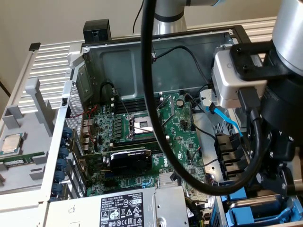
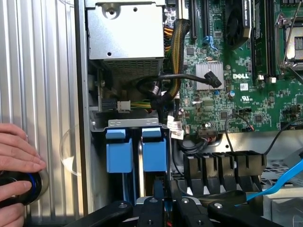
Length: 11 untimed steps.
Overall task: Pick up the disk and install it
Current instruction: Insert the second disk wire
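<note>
Two blue carriers stand side by side in the drive bay at the case's corner. The right one (image 2: 154, 151) lines up with my gripper and I take it for the disk's carrier; a silver edge (image 2: 139, 163) shows between the two. My gripper (image 2: 161, 191) hangs just over that carrier's near end, fingers drawn close together. Whether they pinch the carrier is hidden. In the exterior view the gripper (image 1: 277, 189) sits low at the right, above the blue bay (image 1: 236, 208).
A person's hand (image 2: 14, 161) rests on a black round knob with a blue ring (image 2: 26, 187) outside the case wall. The power supply box (image 2: 125, 33), black cable bundle (image 2: 161, 85), blue cable (image 2: 279, 184) and motherboard (image 2: 246, 71) surround the bay. The graphics card (image 1: 130, 158) sits mid-board.
</note>
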{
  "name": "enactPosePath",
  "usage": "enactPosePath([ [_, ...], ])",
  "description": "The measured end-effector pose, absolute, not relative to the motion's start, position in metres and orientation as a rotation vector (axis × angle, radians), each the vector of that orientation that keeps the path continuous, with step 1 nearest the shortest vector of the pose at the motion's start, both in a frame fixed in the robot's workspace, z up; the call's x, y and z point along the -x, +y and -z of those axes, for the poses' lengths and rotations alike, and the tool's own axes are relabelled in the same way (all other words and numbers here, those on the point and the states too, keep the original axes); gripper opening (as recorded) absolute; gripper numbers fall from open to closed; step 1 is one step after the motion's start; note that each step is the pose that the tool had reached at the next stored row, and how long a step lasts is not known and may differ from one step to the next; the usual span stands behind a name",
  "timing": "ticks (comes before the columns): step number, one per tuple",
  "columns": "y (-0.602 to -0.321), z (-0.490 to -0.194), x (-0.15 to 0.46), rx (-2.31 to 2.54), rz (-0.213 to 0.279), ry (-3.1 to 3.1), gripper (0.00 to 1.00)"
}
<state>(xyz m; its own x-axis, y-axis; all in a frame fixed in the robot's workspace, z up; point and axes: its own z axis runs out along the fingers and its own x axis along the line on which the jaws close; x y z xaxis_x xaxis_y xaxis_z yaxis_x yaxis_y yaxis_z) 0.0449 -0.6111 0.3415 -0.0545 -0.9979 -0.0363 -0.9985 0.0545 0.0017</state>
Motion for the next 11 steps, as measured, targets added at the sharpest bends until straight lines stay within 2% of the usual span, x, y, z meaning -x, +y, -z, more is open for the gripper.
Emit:
enactPosePath([
  [11, -0.6110, -0.3400, -0.0448, 2.139, -0.033, 2.259, 0.16],
])
